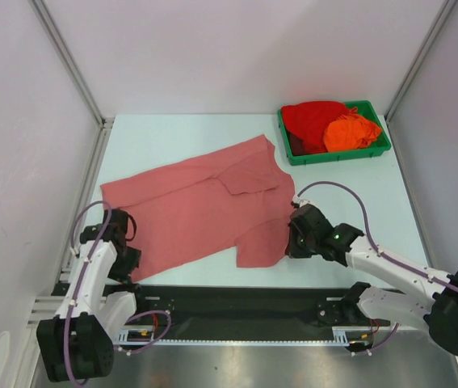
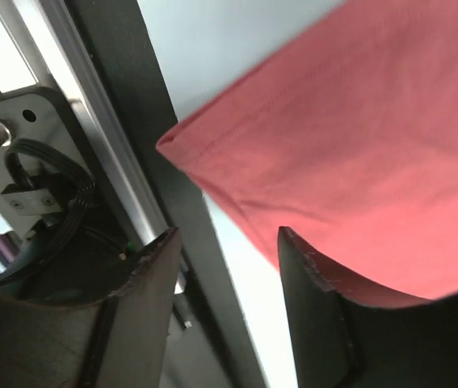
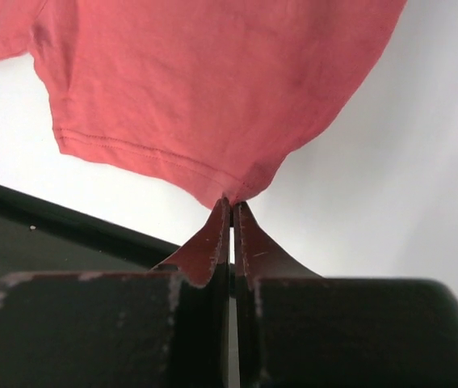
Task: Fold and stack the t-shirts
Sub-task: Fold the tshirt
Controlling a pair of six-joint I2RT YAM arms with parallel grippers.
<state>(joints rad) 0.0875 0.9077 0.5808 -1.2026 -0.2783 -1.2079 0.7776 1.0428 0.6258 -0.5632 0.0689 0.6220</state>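
The salmon t-shirt (image 1: 196,212) lies spread out at an angle across the middle of the table. My right gripper (image 1: 291,241) is at its near right edge, shut on a pinch of the hem (image 3: 237,191), which puckers at the fingertips (image 3: 220,230). Over the shirt's near left corner (image 2: 172,147) my left gripper (image 2: 227,252) stands open. Table, black rail and a strip of the cloth show between its fingers, and its right finger (image 2: 305,267) overlaps the cloth's edge. The bright red t-shirt (image 1: 313,121) and the orange t-shirt (image 1: 350,133) lie bunched in the green tray (image 1: 340,156).
The tray stands at the far right of the table. A black rail and metal frame (image 1: 237,303) run along the near edge by the arm bases. White walls with metal posts close in the left, right and back sides.
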